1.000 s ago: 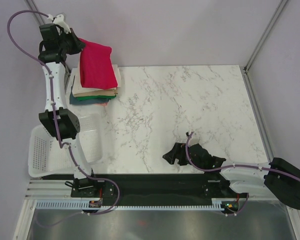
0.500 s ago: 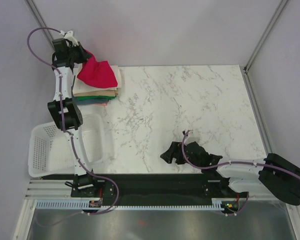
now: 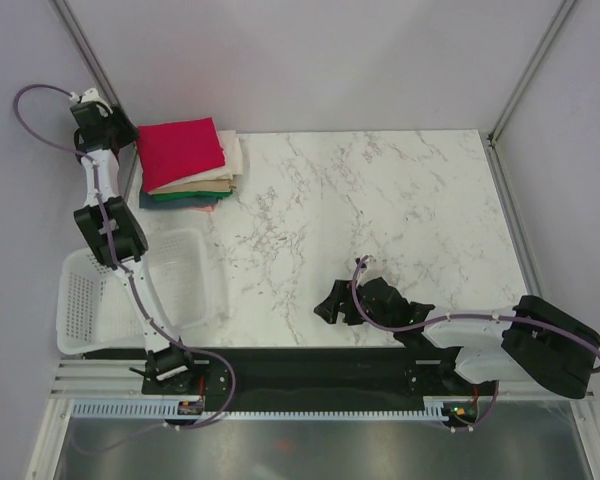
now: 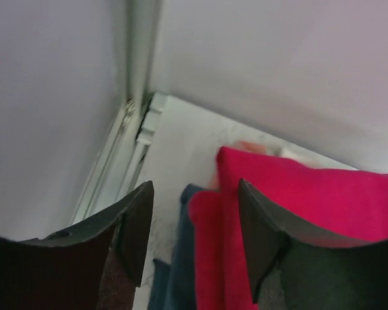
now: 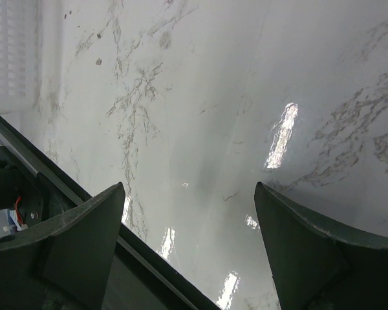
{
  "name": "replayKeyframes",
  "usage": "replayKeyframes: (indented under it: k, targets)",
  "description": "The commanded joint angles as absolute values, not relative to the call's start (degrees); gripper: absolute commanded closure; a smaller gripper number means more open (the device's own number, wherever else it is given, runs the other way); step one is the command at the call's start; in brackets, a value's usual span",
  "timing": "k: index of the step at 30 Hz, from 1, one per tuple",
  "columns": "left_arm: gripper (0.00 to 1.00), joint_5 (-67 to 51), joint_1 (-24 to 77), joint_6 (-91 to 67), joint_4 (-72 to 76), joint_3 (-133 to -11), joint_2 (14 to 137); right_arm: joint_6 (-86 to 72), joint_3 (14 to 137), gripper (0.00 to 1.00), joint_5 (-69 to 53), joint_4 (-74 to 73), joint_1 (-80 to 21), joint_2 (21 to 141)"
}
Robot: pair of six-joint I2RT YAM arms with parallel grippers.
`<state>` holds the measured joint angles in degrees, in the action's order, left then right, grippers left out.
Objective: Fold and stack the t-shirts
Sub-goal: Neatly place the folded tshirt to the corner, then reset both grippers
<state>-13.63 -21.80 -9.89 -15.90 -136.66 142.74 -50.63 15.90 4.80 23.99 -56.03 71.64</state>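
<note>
Left claw (image 4: pixel 194 188) gapes, reached far forward; right claw (image 5: pixel 189 192) (hanging low) gapes too.

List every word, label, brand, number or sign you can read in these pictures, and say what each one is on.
No text can be read in any view.
The red t-shirt, the folded t-shirts under it, the white basket and the marble table carry no print.
Small coloured spots on the front rail are too small to tell whether they hold text.

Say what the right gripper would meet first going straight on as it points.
Likely the table: the right gripper, open, frames only bare marble, while the basket lies off to the side.
</note>
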Motion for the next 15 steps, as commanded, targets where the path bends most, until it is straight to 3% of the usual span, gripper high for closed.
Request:
replayKeyframes:
  k: [1, 15]
  targets:
    - [0.38, -6.9, -23.8, -14.1, -15.3, -133.0, 136.1, -50.0, 14.9, 0.1, 4.1, 19.9, -56.2, 72.2]
    - [0.23, -4.8, -20.7, -21.7, -16.8, -110.5, 111.9, -51.2, 10.3, 0.1, 4.7, 24.6, -56.2, 67.2]
